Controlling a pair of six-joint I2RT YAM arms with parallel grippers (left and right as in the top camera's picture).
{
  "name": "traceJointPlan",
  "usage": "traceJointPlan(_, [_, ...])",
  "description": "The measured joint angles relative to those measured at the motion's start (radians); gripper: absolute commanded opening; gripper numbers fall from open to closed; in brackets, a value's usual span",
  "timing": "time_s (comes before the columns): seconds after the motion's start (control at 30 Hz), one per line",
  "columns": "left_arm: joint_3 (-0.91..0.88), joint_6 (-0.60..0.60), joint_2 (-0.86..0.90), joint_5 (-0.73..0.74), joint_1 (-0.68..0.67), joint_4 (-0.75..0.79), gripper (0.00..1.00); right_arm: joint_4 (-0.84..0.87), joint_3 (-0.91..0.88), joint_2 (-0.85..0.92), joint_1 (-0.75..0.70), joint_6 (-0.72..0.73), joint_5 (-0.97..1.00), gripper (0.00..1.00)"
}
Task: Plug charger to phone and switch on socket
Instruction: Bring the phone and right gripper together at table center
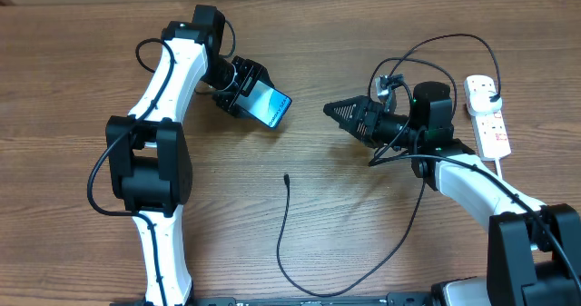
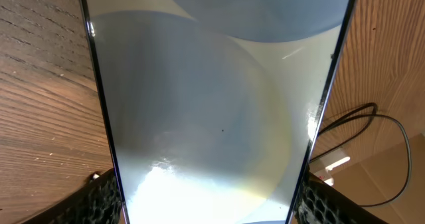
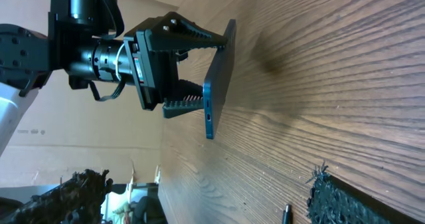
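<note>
i have the phone (image 1: 272, 104) in the left tool (image 1: 250, 93). it is clamped across its width, with the fingers (image 2: 106, 201) pressed to both long edges, and it is tilted up off the worktop (image 1: 73, 88) with the cyan screen facing up. from the right wrist view i cannot tell whether its low end touches the wood. the right tool (image 1: 343, 113) hangs just beside the phone. its fingers look spread and i see nothing between them.

the charger (image 1: 283, 217) lies loose on the worktop. its plug tip (image 1: 286, 177) is below the phone, apart from both tools. the cable sweeps down, round and back up under the right arm. the socket (image 1: 490, 124) sits at the far right. a black lead arcs to its far end, but i cannot make out how it is seated.

my worries from here:
- the cable is thin and flat on the wood, so the right tool could scrape the worktop or pinch it too far from the tip. the end would then droop and miss the port.
- the grip is on glossy edges only, so pushing the tip in could slide or twist the phone in the left tool.
- the slack runs beneath the right arm, so lifting the tip may snag it or tug on the socket.
- the two tools are close together, so a sloppy approach could knock them into each other.
- the strip is light, so a press on a switch may shove it instead of toggling it.
</note>
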Motion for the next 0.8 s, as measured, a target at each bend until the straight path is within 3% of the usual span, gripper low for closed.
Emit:
traceJointPlan(0.57, [0.0, 0.0, 0.0, -0.003, -0.004, 0.0, 0.04, -0.052, 0.0, 0.0, 0.0, -0.002, 0.077, 1.0])
traceJointPlan(0.8, [0.0, -0.061, 0.0, -0.003, -0.037, 0.0, 0.04, -0.053, 0.0, 0.0, 0.001, -0.002, 0.092, 1.0])
